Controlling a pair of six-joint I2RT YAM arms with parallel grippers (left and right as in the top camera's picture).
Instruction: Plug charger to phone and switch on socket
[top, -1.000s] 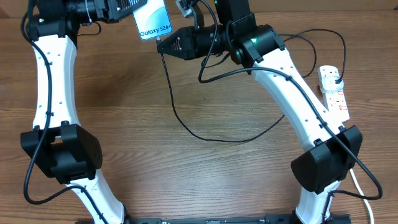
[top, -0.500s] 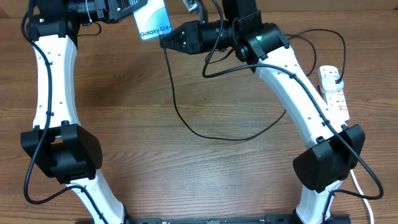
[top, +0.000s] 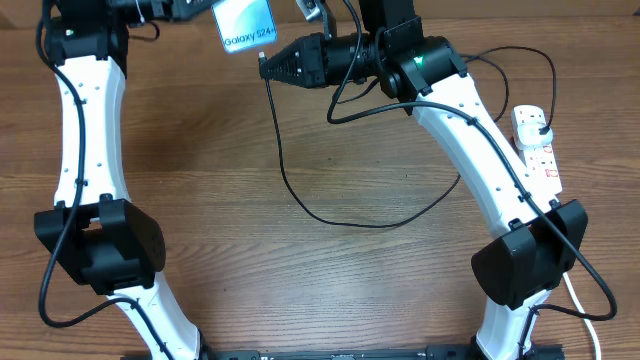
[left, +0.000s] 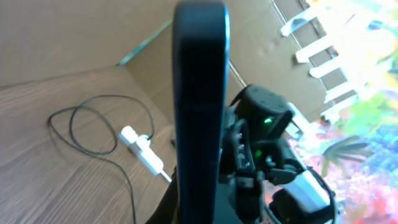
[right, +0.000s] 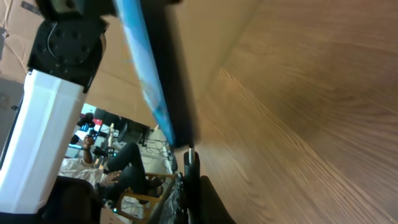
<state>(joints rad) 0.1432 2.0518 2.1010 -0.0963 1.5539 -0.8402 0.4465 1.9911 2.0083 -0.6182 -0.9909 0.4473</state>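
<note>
Phone (top: 248, 24) has shifted up toward the top edge of the overhead view since half a second ago; right fingers (top: 272, 63) sit about where they were.

Overhead: phone is aloft, screen up, "Galaxy S24" end nearest the right fingers. Left fingers (top: 200, 8) grip its far side but are mostly cut off by the frame edge. Right fingers are closed on the connector end of the charger (top: 340, 220), just beside the phone's lower corner; contact cannot be judged from above. The cable hangs down, loops over the worktop (top: 250, 290) and runs to the socket (top: 537, 150) at the right edge, plug seated there. Switch position is too small to read.

Right wrist: phone (right: 149, 87) is seen edge-on, blue face blurred. The connector tip (right: 191, 155) stands right under its lower end; whether it is inserted cannot be told. The fingers here are a dark blur at the bottom.

Left wrist: the phone's dark edge (left: 199, 112) fills the centre and hides the left fingers. Socket (left: 143, 151) and cable loop (left: 81, 121) lie beyond.
</note>
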